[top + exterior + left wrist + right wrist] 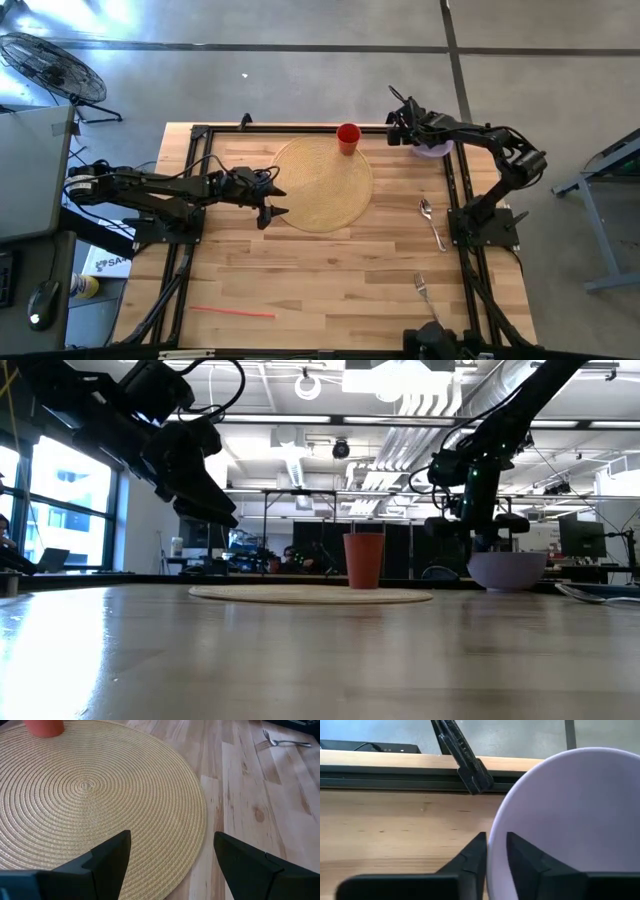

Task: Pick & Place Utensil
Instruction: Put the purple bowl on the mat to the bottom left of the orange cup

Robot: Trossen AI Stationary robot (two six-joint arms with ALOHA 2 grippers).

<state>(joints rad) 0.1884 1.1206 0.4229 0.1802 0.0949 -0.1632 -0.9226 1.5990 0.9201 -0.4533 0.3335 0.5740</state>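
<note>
At the table's upper right edge the rim of the lilac bowl [570,815] is pinched by the right gripper [496,852], the left gripper [170,855] is held wide apart over the mat's [320,185] lower left edge, empty, and the spoon [431,222] and fork [423,292] are left on open wood at right

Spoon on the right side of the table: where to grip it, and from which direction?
Grip the spoon mid-handle, coming straight down with the fingers across the shaft. It lies flat on the table, bowl toward the far edge, handle angled toward the near-right. The handle is its thin, straight part, and nothing else lies right beside it.
</note>
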